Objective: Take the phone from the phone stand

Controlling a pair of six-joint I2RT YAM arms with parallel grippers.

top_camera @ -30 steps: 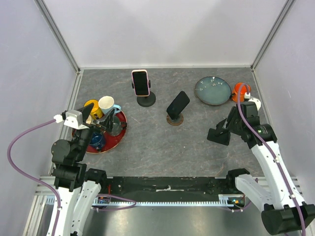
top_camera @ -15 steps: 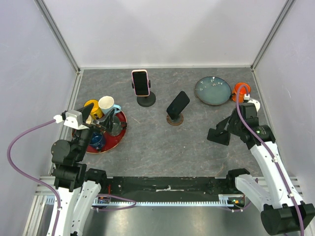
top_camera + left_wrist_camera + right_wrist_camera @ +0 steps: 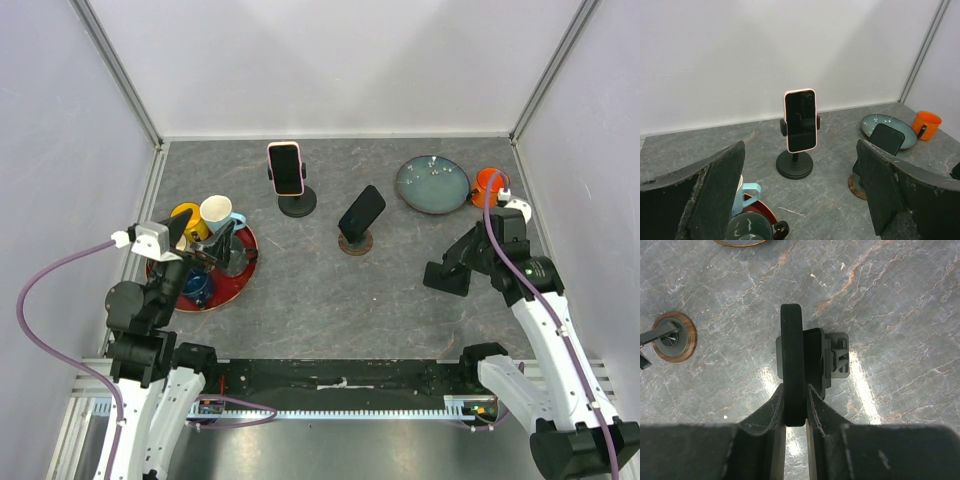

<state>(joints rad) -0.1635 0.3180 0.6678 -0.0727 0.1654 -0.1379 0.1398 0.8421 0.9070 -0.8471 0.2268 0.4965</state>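
Pink-edged black phone (image 3: 800,120), black stand (image 3: 795,165), orange mug (image 3: 925,124), teal plate (image 3: 432,190), red tray (image 3: 228,290), grey white-veined table (image 3: 330,290).

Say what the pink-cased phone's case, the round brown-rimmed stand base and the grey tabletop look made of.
Pink-cased phone: case probably silicone or plastic, going by the matte rim.
Round stand base: the brown rim looks like wood; the grey inset is unclear.
Grey tabletop: stone-look, veined, with shiny glare; possibly laminate.
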